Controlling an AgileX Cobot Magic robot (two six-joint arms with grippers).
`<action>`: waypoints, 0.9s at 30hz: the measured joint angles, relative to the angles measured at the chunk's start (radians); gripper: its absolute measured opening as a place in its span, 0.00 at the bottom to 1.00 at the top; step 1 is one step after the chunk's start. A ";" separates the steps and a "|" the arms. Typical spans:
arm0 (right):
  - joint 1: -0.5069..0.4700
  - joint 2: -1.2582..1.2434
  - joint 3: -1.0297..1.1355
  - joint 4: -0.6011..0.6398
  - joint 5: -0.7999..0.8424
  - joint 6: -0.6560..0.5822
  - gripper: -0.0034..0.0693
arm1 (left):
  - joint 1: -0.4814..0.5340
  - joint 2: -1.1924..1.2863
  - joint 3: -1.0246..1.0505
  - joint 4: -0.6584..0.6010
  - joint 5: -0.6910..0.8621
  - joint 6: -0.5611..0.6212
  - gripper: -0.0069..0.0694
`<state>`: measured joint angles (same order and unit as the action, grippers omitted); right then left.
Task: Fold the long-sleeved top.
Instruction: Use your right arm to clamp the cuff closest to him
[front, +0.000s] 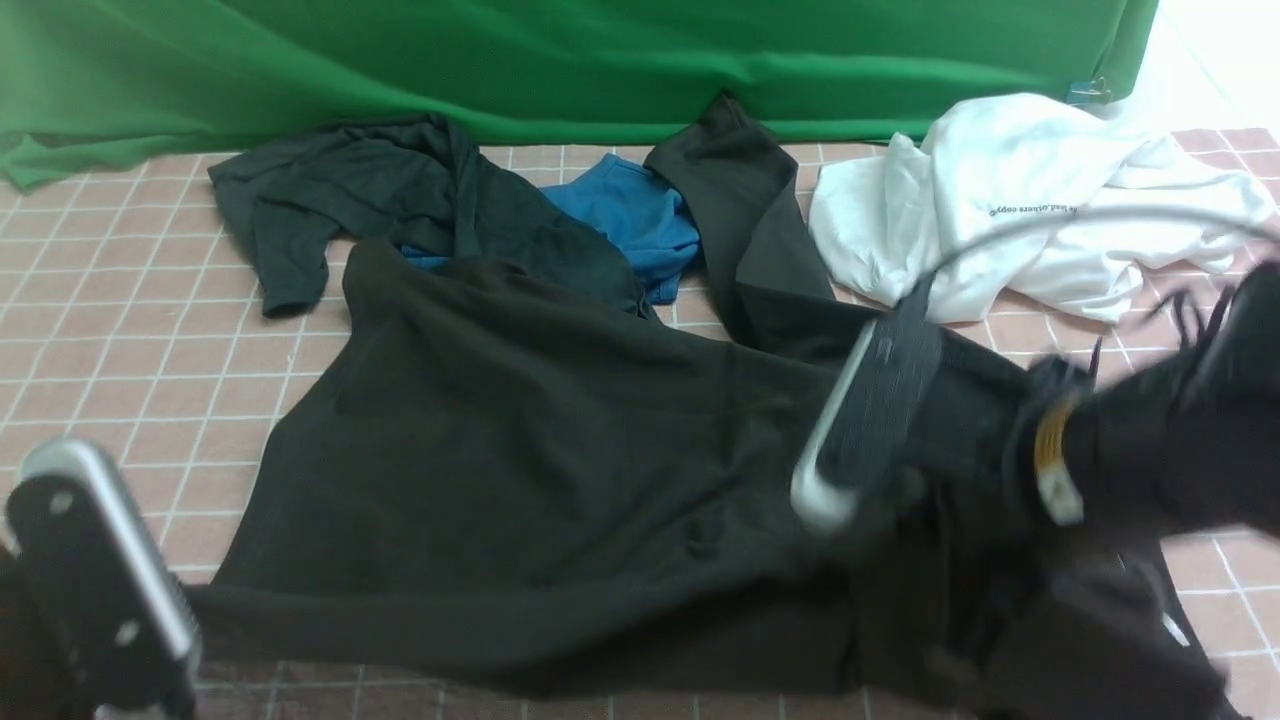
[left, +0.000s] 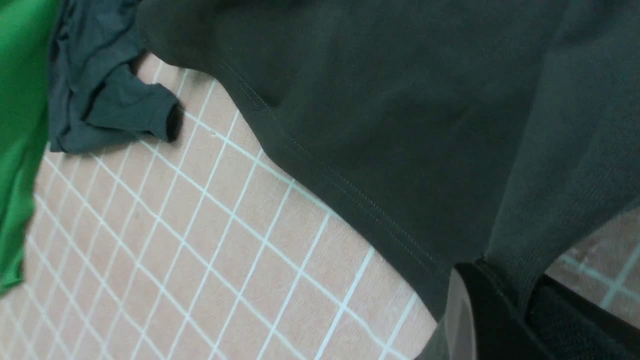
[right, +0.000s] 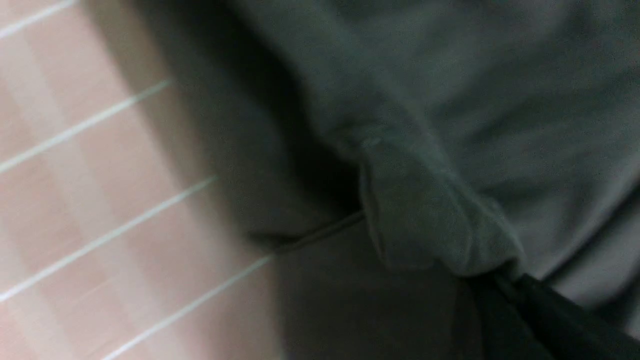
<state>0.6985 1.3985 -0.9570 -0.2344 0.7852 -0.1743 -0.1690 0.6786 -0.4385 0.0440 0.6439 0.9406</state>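
The long-sleeved top (front: 540, 450) is a large brownish-black knit lying spread over the middle of the table, with one sleeve (front: 740, 200) reaching back to the green cloth. My left gripper (front: 175, 640) is at the near left. In the left wrist view it (left: 520, 310) is shut on a fold of the top, and the top's stitched hem (left: 350, 195) runs beside it. My right gripper (front: 835, 510), blurred, is over the top's near right part. In the right wrist view it (right: 500, 282) is shut on a fold of the top (right: 425, 225).
A greenish-black short-sleeved shirt (front: 340, 190) lies at the back left, a blue garment (front: 630, 215) behind the top, and a white tee (front: 1020, 200) at the back right. A green backdrop (front: 600, 60) closes the far side. Pink checked table covering (front: 130, 330) shows on the left.
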 joint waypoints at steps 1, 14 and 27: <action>-0.041 0.025 -0.024 -0.001 -0.032 -0.018 0.11 | 0.000 0.036 -0.015 -0.001 -0.016 -0.005 0.14; -0.286 0.344 -0.213 -0.003 -0.309 -0.105 0.14 | 0.000 0.342 -0.122 -0.027 -0.154 -0.116 0.14; -0.318 0.121 -0.162 0.117 0.031 0.169 0.74 | 0.000 0.351 -0.122 -0.059 -0.162 -0.125 0.14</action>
<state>0.3804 1.5196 -1.1190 -0.1171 0.8158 -0.0054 -0.1690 1.0297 -0.5609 -0.0147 0.4820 0.8153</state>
